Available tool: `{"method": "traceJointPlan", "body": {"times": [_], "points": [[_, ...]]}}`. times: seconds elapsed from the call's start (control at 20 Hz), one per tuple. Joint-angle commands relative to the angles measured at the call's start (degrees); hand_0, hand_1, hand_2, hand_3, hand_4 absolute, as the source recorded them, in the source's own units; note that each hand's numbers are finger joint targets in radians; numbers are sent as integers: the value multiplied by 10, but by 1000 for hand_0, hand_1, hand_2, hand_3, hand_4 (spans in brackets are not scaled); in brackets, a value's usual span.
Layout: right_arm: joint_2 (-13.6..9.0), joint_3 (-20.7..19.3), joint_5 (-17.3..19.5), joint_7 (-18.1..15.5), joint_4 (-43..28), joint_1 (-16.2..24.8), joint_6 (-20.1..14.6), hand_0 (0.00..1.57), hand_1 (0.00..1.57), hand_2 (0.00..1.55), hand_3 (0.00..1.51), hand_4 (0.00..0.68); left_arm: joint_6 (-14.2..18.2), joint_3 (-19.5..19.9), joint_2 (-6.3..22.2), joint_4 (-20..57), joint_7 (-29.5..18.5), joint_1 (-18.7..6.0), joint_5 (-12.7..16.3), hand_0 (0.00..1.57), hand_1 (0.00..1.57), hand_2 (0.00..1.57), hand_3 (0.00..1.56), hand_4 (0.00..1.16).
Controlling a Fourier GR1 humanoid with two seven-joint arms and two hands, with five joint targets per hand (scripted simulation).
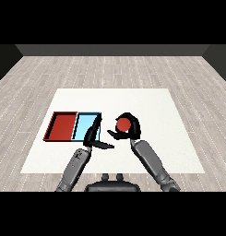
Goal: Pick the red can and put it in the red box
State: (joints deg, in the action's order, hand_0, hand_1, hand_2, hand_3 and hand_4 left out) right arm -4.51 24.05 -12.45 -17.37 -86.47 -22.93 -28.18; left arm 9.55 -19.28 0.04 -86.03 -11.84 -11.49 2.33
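Note:
The red can [123, 124] shows its round red top near the middle of the white table, and my right hand [131, 129] is curled round it, fingers arching over its far side and thumb at its near left. The red tray [62, 126] lies at the left of the table, with the light blue tray [85, 124] directly on its right. My left hand [94, 135] stands open with straight fingers over the blue tray's right edge, its thumb pointing right toward the can. The can is to the right of both trays.
The white table [151, 106] extends to the right and far side of the hands. Grey wooden floor surrounds it. Both forearms enter from the lower edge on either side of the middle.

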Motion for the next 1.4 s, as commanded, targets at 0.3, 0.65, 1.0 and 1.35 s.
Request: {"method": "traceJointPlan", "body": {"times": [0.3,0.65,1.0,1.35], "points": [[42,-41,50,-10,2,5,63,1466,1466,1441,1393,654,-7,10,0,87,-28,-39,33,0,0,0,0,0],[45,19,55,2,-21,25,24,1469,1469,1437,1386,662,86,-79,0,80,-4,-63,74,0,0,0,0,0],[45,7,20,-3,-21,11,38,1459,1459,1435,1403,654,98,-98,0,158,-63,-101,128,0,0,0,0,0],[45,27,-2,23,-44,-14,21,1515,1515,1451,1419,652,72,-101,0,78,-20,-45,97,0,0,0,0,0]]}}
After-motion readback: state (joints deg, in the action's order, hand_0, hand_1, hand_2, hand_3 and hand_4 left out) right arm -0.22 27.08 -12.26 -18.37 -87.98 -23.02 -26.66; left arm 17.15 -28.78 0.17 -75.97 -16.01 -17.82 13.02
